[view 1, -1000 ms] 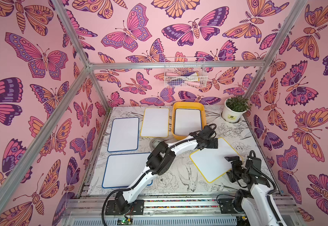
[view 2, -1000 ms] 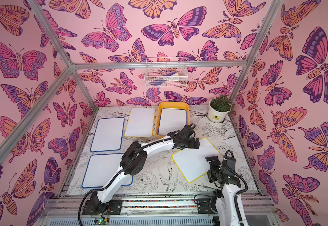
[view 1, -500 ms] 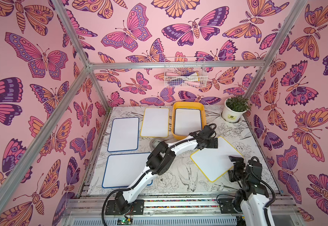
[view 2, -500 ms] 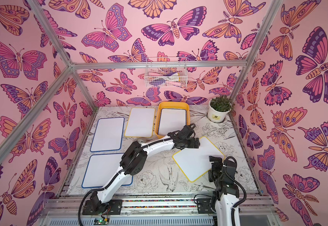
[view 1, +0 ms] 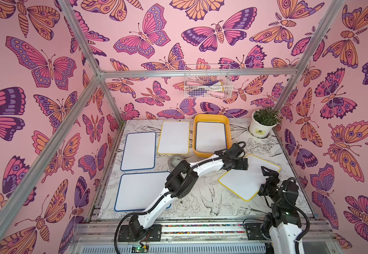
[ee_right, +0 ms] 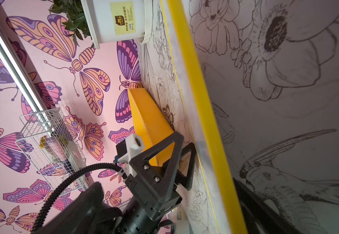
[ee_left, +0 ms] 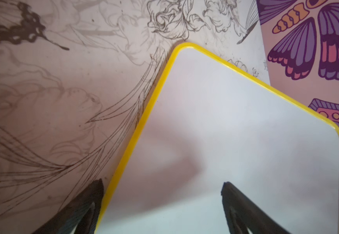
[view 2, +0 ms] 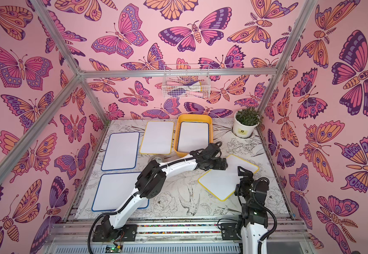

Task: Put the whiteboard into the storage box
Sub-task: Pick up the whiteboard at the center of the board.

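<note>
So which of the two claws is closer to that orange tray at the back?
The left. The left gripper hangs just in front of the storage box, at the edge of the yellow-framed whiteboard; the right gripper is farther from it, across that whiteboard.

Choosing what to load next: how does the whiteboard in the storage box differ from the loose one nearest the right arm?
The boxed whiteboard has a dark blue frame; the loose whiteboard has a yellow one. The boxed whiteboard sits square inside the storage box; the loose whiteboard lies skewed on the table. Both are blank white with rounded corners.
</note>
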